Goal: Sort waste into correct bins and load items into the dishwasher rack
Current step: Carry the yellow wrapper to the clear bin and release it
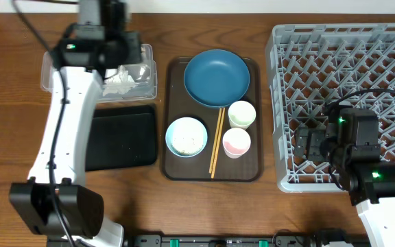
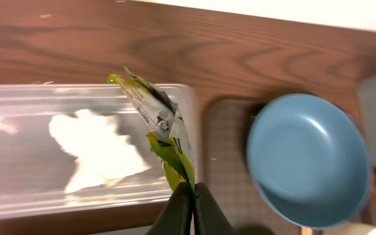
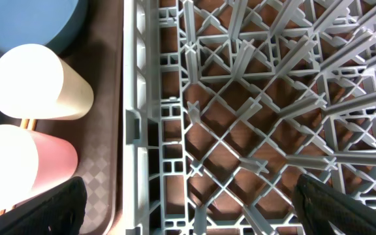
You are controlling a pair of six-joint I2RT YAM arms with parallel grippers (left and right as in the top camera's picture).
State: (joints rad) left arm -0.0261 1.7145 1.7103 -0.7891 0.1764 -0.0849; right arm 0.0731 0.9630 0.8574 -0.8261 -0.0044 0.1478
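Observation:
My left gripper (image 2: 192,196) is shut on the yellow-green snack wrapper (image 2: 156,121) and holds it over the right end of the clear plastic tub (image 2: 18,104), which has crumpled white tissue (image 2: 100,153) in it. In the overhead view the left arm hides most of the tub (image 1: 146,68). My right gripper (image 3: 188,209) is open and empty above the left edge of the grey dishwasher rack (image 3: 253,98). On the brown tray (image 1: 252,171) lie the dark blue dish (image 1: 216,77), the small bowl with scraps (image 1: 186,136), two cups (image 1: 242,114) (image 1: 236,143) and chopsticks (image 1: 216,140).
The flat black tray (image 1: 122,137) lies left of the brown tray, in front of the clear tub. The rack (image 1: 348,103) fills the right side of the table. The left arm's base (image 1: 60,206) stands at the front left.

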